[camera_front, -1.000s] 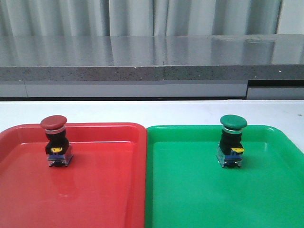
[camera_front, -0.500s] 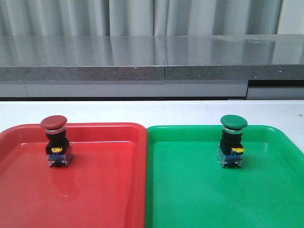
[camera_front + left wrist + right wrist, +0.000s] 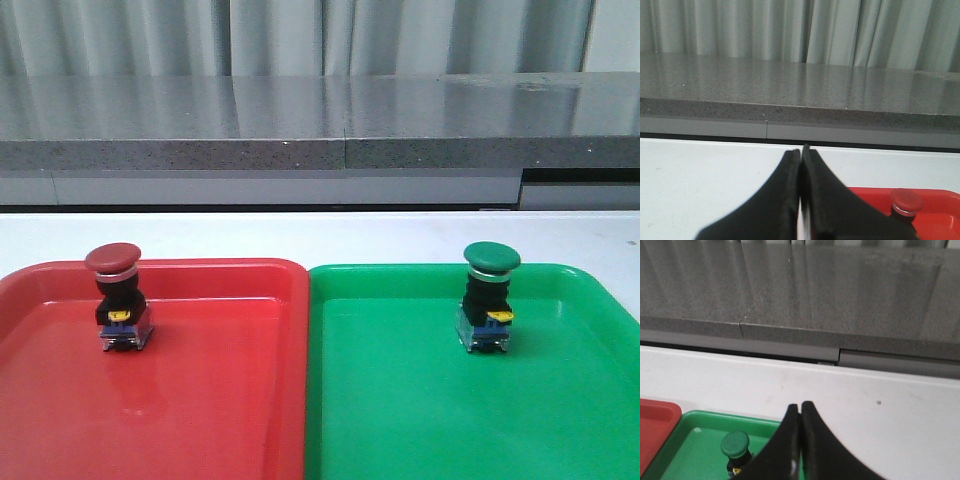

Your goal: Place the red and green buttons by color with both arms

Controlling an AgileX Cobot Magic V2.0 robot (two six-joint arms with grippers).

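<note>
The red button [image 3: 119,297] stands upright in the red tray [image 3: 200,400], near its far left corner. The green button [image 3: 488,295] stands upright in the green tray [image 3: 420,410], near its far right. Neither arm shows in the front view. My left gripper [image 3: 801,151] is shut and empty, raised above the white table, with the red button's cap [image 3: 906,201] off to one side. My right gripper [image 3: 800,406] is shut and empty, held back on the near side, with the green button [image 3: 735,446] ahead of its fingers.
The two trays sit side by side on a white table [image 3: 320,235]. A grey stone ledge [image 3: 320,130] runs across behind the table, with pale curtains above it. A corner of the red tray shows in the right wrist view [image 3: 655,425].
</note>
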